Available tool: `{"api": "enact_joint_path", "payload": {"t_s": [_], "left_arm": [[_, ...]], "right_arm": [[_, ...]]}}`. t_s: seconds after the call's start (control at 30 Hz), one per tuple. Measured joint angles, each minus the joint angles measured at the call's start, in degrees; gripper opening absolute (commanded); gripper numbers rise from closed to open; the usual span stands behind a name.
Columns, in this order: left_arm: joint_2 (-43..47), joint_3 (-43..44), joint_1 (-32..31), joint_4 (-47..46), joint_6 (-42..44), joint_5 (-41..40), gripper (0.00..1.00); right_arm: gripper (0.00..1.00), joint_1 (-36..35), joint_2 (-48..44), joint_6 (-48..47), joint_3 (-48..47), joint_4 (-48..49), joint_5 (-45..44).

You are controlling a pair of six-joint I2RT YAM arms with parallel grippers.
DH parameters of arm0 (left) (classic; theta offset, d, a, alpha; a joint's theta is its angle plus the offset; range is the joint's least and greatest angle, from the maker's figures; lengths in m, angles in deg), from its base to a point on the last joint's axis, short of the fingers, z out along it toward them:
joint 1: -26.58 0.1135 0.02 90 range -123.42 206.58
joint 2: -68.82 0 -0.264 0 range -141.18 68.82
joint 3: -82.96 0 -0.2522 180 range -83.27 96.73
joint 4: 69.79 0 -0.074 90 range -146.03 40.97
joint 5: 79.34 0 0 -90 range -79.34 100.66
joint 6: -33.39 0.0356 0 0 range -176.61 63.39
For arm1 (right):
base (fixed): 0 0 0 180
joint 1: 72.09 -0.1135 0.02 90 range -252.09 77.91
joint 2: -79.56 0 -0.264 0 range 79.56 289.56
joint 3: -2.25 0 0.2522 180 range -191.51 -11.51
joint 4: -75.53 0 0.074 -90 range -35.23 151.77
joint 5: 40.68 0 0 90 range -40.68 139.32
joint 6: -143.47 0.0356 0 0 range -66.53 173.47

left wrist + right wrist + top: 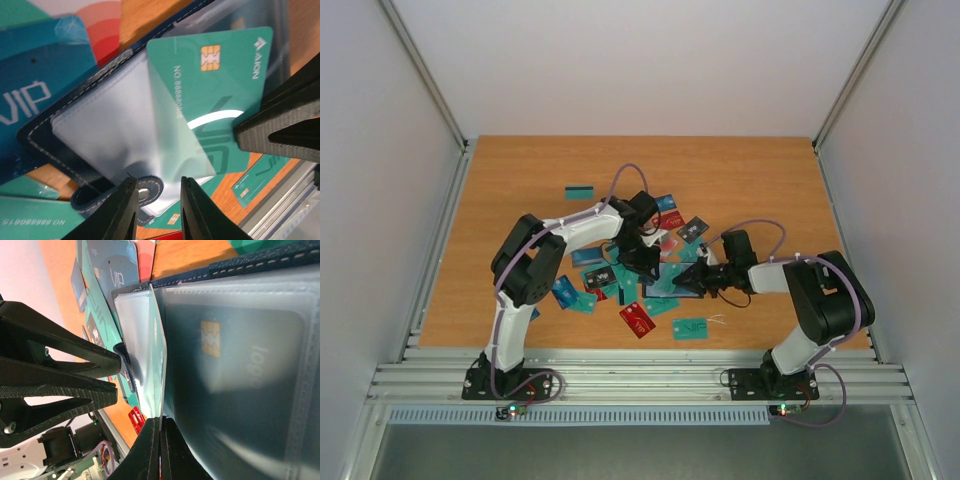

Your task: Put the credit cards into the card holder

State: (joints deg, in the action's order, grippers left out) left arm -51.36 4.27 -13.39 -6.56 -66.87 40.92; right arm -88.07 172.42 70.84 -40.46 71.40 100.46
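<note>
The left gripper [159,181] fills the bottom of its own wrist view. Its two black fingers stand a little apart, with nothing pinched between them. Just beyond them lies the card holder [45,145], folded open: dark navy with pale stitching along the edge, a round snap on its clasp tab [149,190], and cloudy clear plastic sleeves inside. A teal-green card [225,85] with a gold chip and white lettering sits partly under one sleeve, its chip end sticking out bare.

The right gripper [160,421] is closed tight on the thin edge of that teal-green card. Behind the next sleeve a dark card [235,365] with a gold chip shows through (its print is too hazy to read).

From above, the holder lies in the middle of the wooden table [520,180], between the two grippers, which meet over it. The other credit cards [620,290] lie scattered around it in teal, blue, black and red. A red card [638,318] and a teal one [690,328] lie nearest the arm bases. One teal card [579,191] lies well apart at the back, left of the middle.
</note>
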Motion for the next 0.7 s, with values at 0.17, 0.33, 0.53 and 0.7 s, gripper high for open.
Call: {"api": "enact_joint_path", "payload": {"t_s": [0.17, 0.33, 0.53, 0.7], "left_arm": [[1.03, -0.46, 1.09, 1.44, -0.28, -1.68, 0.24], [1.92, -2.16, 4.52, 1.25, -1.31, -2.91, 0.18], [1.27, -2.8, 5.79, 0.98, -1.73, -3.69, 0.13], [-0.42, -2.78, 5.75, 0.0, -1.68, -2.71, 0.11]], "right_arm": [[0.01, -0.07, 0.33, -1.84, -1.62, -2.32, 0.13], [0.01, -0.04, 0.96, -3.69, -2.62, -4.04, 0.42], [0.01, -0.07, 2.99, -5.92, -4.5, -5.68, 1.95], [0.01, -0.07, 3.63, -7.06, -5.75, -6.62, 3.17]]}}
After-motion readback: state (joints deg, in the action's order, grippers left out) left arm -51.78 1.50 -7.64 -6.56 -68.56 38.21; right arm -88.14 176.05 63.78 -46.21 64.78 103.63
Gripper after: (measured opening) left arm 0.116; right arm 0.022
